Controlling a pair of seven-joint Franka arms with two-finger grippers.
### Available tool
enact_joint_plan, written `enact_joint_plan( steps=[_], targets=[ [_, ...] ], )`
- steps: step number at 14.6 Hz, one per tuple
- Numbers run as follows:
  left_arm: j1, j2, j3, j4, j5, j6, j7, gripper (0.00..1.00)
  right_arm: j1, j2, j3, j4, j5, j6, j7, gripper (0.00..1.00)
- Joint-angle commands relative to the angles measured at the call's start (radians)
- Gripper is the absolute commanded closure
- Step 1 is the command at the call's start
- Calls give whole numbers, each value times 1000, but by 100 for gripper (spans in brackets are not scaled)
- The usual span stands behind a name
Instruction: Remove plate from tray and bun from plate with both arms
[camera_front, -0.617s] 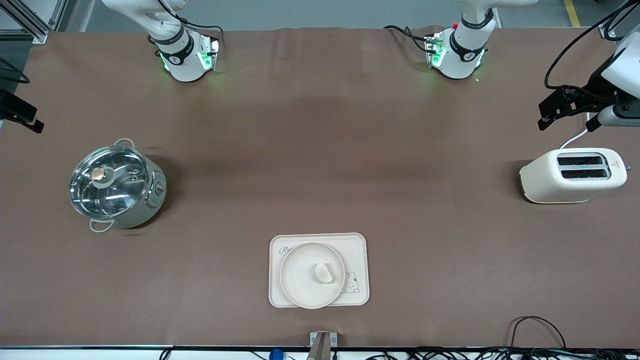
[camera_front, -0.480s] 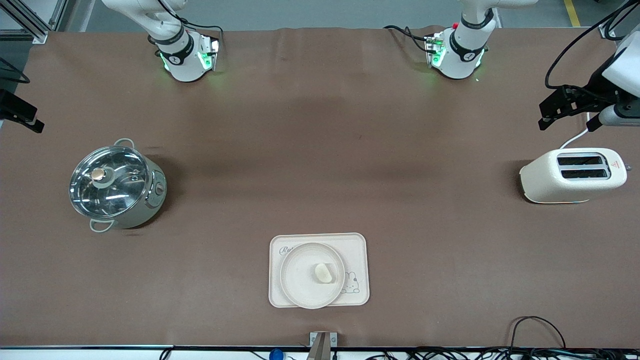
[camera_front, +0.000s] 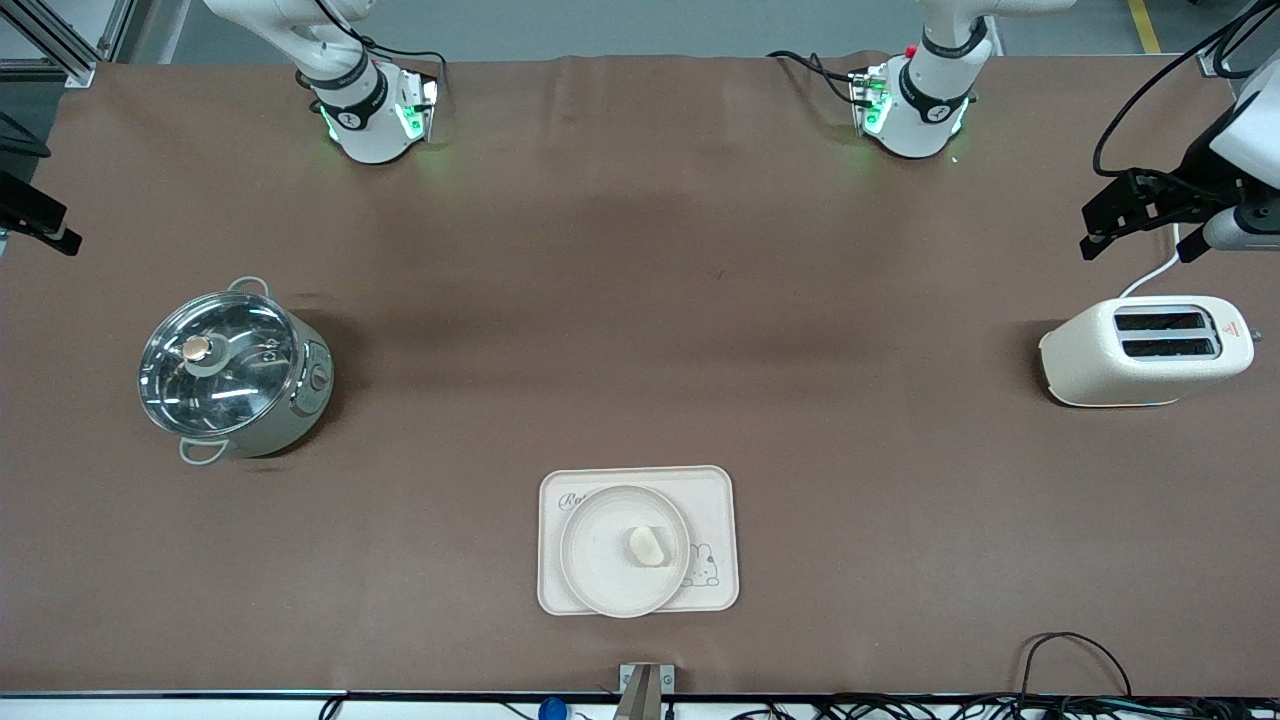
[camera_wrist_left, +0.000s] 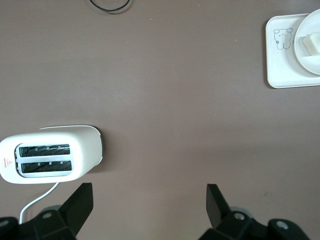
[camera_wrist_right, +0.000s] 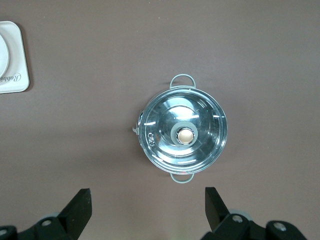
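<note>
Nearest the front camera: tray (camera_front: 712, 490) with rabbit drawing, about 6 o'clock of table centre. The plate (camera_front: 600, 560) sits on it, toward the right arm's end of the tray. The bun (camera_front: 647, 546) rests on the plate, slightly off its centre. Neither gripper is near them.

Mid-table: lidded steel pot (camera_front: 232, 372) toward the right arm's end, at 9 o'clock; white toaster (camera_front: 1145, 350) toward the left arm's end, at 3 o'clock.

The left wrist view alone shows the toaster's empty slots (camera_wrist_left: 44, 160) from straight above, plus a corner of the tray. The right wrist view alone looks squarely down on the pot lid's knob (camera_wrist_right: 185, 134).

Left gripper (camera_wrist_left: 150, 206) hangs high over bare table beside the toaster, fingers spread wide, empty. Right gripper (camera_wrist_right: 148, 206) hangs high beside the pot, fingers likewise spread, empty. Both arms reach outward from bases at 12 o'clock.
</note>
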Motion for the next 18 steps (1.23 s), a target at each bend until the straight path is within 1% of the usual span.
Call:
enact_joint_plan(
  steps=[1, 3, 5, 7, 8, 10, 12, 14, 15, 16, 17, 18],
  targets=[
    [-4, 13, 5, 30, -11, -24, 8, 0, -2, -24, 13, -26, -16, 9, -7, 0],
    [-4, 13, 5, 30, -11, -24, 10, 0, 47, -24, 19, -31, -14, -7, 5, 0],
    [-2, 13, 5, 30, -11, -24, 13, 0, 102, 5, 20, -43, 1, -1, 16, 0],
    [-2, 13, 5, 30, -11, -24, 16, 0, 148, 34, 22, -38, 44, 48, 40, 0],
    [-2, 13, 5, 30, -11, -24, 16, 0, 153, 42, 24, -40, 50, 85, 57, 0],
    [-2, 13, 5, 30, -11, -24, 16, 0, 190, 75, 25, -41, 67, 108, 73, 0],
    [-2, 13, 5, 30, -11, -24, 16, 0, 205, 136, 25, -43, 151, 166, 138, 0],
    [-2, 13, 5, 30, -11, -24, 16, 0, 239, 240, 25, -43, 258, 221, 181, 0],
    [-2, 13, 5, 30, -11, -24, 17, 0, 265, 282, 24, -43, 288, 278, 203, 0],
    [-2, 13, 5, 30, -11, -24, 17, 0, 305, 331, 25, -44, 297, 350, 264, 0],
    [-2, 13, 5, 30, -11, -24, 17, 0, 334, 377, 27, -44, 306, 419, 283, 0],
    [-2, 13, 5, 30, -11, -24, 17, 0, 375, 423, 25, -52, 338, 502, 295, 0]
  ],
)
